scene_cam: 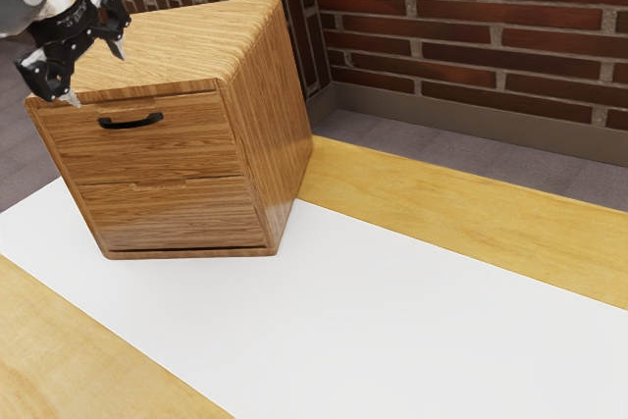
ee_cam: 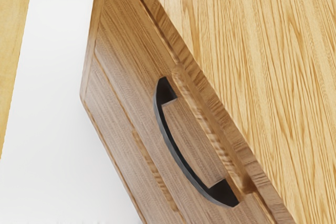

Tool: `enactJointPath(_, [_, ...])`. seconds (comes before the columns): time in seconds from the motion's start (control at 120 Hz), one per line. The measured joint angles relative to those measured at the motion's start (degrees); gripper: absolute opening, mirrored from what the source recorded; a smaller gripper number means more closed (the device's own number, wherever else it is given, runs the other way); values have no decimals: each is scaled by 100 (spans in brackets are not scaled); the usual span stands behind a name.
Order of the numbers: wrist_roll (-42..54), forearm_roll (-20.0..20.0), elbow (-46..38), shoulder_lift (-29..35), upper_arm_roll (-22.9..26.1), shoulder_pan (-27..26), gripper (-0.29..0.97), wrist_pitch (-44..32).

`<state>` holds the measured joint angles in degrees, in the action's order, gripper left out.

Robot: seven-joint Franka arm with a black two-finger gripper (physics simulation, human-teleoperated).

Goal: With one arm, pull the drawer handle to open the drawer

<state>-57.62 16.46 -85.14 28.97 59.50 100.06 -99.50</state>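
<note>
At the exterior view's upper left, our gripper [scene_cam: 95,73] hovers over the front top edge of the wooden cabinet [scene_cam: 196,46], fingers spread wide, gripping nothing. We see one fingertip just above the cabinet's front corner and the other over its top. The black drawer handle [scene_cam: 130,122] sits below the gripper on the top drawer [scene_cam: 167,149], not touched. That drawer front lies flush with the cabinet, shut, and so does the lower drawer [scene_cam: 177,213]. From the wrist view we look down on the handle [ee_cam: 176,148], a curved black bar just under the cabinet's top lip. The cabinet stands on a white sheet [scene_cam: 343,321] over a wood table [scene_cam: 471,213], with a brick wall [scene_cam: 491,17] behind.
</note>
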Motion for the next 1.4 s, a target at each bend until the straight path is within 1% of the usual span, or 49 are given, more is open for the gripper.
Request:
enactJointPath(0.092, [-152,595,-385,494,-34,352,62,-238])
enactJointPath(0.175, [-293,1130,-594,779,-18,623,61,-463])
enactJointPath(0.275, [-536,1562,-800,879,86,690,59,-867])
enactJointPath(0.333, [-676,1829,-1007,934,113,685,60,-1072])
enactJointPath(0.383, [-783,2049,-1270,984,63,686,61,-1208])
enactJointPath(0.433, [-872,2196,-1457,1023,-107,685,61,-1304])
enactJointPath(0.508, [-984,2312,-1587,1043,-287,687,61,-1377])
enactJointPath(0.658, [-1179,2440,-1734,1049,-331,686,59,-1457])
enactJointPath(0.742, [-1269,2531,-1780,1038,-286,690,57,-1495])
enactJointPath(0.908, [-1412,2749,-1884,1027,-14,715,54,-1566])
enactJointPath(1.2, [-1558,2853,-2012,988,50,856,48,-1616])
enactJointPath(1.4, [-1406,2996,-2012,980,154,898,42,-1625])
